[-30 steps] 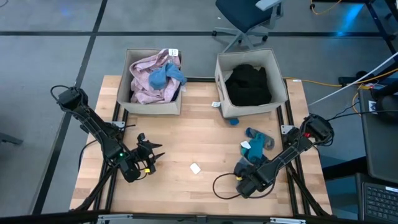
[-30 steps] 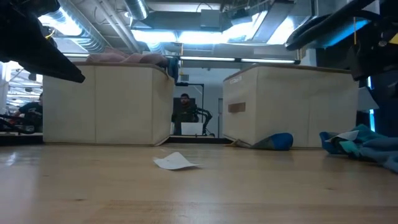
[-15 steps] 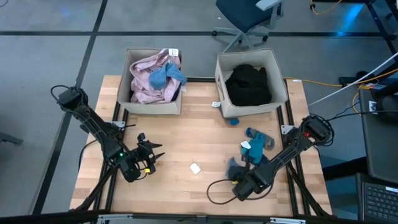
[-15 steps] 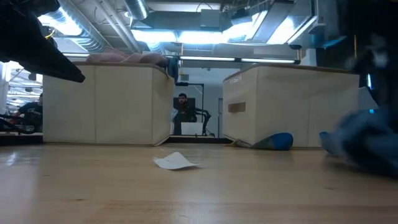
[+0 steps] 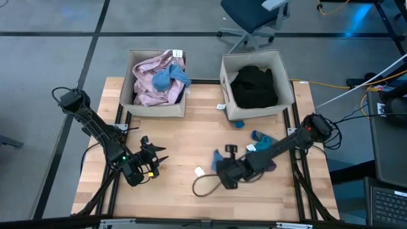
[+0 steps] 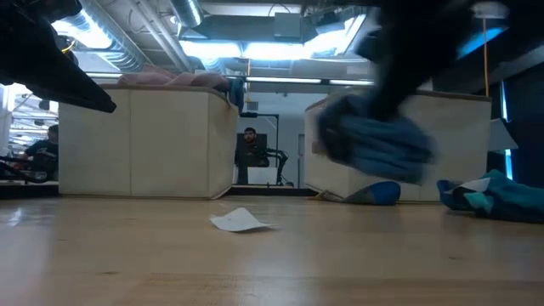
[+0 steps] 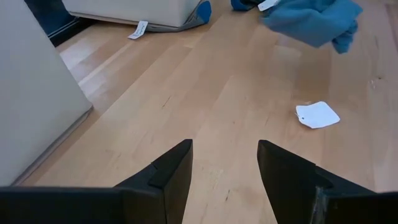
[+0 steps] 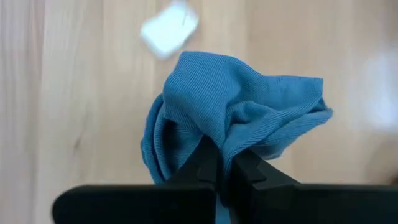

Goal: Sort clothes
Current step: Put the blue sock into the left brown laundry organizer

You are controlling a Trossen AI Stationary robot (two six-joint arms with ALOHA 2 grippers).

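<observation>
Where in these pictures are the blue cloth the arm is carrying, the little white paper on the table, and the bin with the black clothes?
blue cloth [image 8: 233, 106]: right wrist view, middle of the bunched fabric.
white paper [image 7: 318, 115]: left wrist view, centre of the sheet.
bin with the black clothes [image 5: 224, 79]: high view, its left wall.

Grey floor [image 5: 51, 57] surrounds your wooden counter [image 5: 191, 137]; an office chair [image 5: 254, 16] sits beyond the far edge, ceiling ducts [image 6: 153, 38] glow overhead, a person [image 6: 252, 157] seated far back.
</observation>
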